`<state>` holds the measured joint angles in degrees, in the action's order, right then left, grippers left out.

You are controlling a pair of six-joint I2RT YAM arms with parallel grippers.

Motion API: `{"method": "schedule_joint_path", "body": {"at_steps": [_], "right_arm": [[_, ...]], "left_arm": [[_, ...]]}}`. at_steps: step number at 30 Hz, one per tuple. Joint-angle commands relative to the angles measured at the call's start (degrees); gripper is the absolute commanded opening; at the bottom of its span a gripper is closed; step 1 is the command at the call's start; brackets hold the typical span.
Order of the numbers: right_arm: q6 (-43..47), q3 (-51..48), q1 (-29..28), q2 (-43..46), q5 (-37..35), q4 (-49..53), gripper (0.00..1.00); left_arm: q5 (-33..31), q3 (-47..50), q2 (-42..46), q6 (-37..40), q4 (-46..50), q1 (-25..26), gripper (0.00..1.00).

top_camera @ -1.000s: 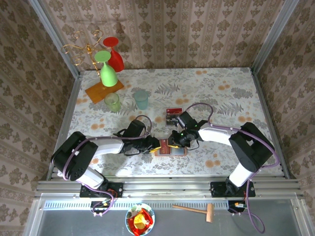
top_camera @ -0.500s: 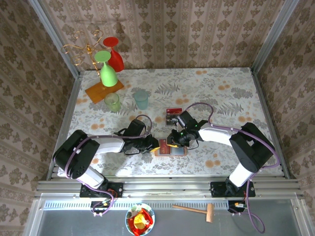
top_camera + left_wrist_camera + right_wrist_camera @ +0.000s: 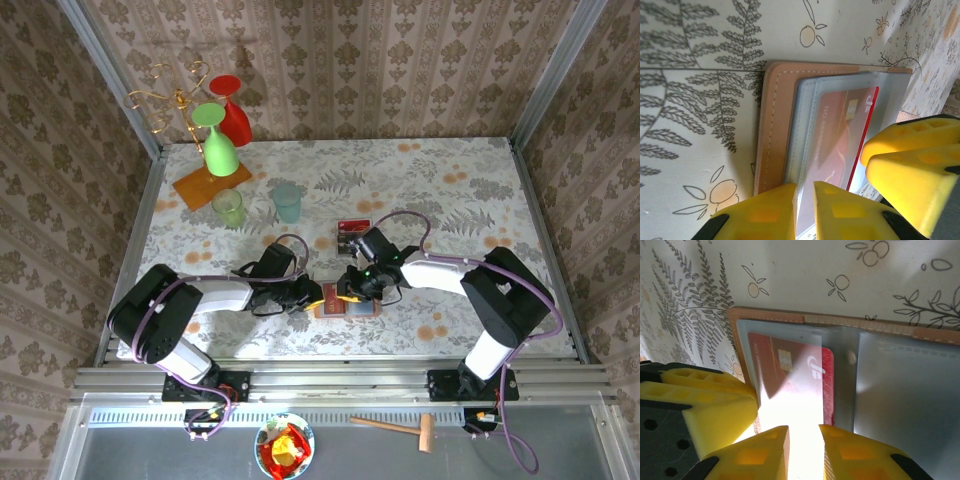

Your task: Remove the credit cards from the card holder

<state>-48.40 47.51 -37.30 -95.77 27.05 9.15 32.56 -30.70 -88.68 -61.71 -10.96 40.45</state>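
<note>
Little had moved save the left tool (image 3: 805, 195) clamping an edge of the card holder (image 3: 358, 308), lower centre of frame; right tool (image 3: 803, 437) near-shut, grip undetermined, over the red card (image 3: 790, 375), judged thin, stiff, slippery, best pinched by a short edge.

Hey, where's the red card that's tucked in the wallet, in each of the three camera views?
Top external: the red card sits just below picture centre, in the left half of the card holder.
Left wrist: the card is centre right, under the clear pocket.
Right wrist: the card is centre left.
Shared landmark: the holder's tan stitched edge.
</note>
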Motion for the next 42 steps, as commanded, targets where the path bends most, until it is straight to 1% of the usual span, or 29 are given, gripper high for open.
{"method": "schedule_joint_path", "body": {"at_steps": [1, 11, 19, 23, 31, 42], "right_arm": [[-0.1, -0.3, -0.7, -1.0, -0.6, 1.4, 0.25], [1.4, -0.1, -0.7, -1.7, -3.4, 3.7, 0.27], [3.2, 1.3, -0.7, 0.2, -6.6, 7.5, 0.27], [3.1, 1.5, -0.7, 1.9, -6.0, 7.5, 0.27], [2.7, 1.5, -0.4, 4.6, -5.3, 7.7, 0.27], [1.2, -0.4, 1.6, 4.3, -0.7, 3.2, 0.28]], "left_arm": [[-0.3, 1.2, -0.3, 0.6, -0.1, -0.2, 0.18], [-0.5, 2.0, 0.1, 0.3, 0.0, -0.3, 0.18], [-0.4, 1.8, 0.1, 0.5, 0.4, -0.3, 0.18], [-0.3, 1.2, 0.7, 0.7, 1.3, -0.4, 0.18], [-0.3, -3.7, 2.5, 2.6, 6.8, -0.6, 0.18], [0.0, -6.3, 2.6, 2.9, 8.2, 0.0, 0.17]]}}
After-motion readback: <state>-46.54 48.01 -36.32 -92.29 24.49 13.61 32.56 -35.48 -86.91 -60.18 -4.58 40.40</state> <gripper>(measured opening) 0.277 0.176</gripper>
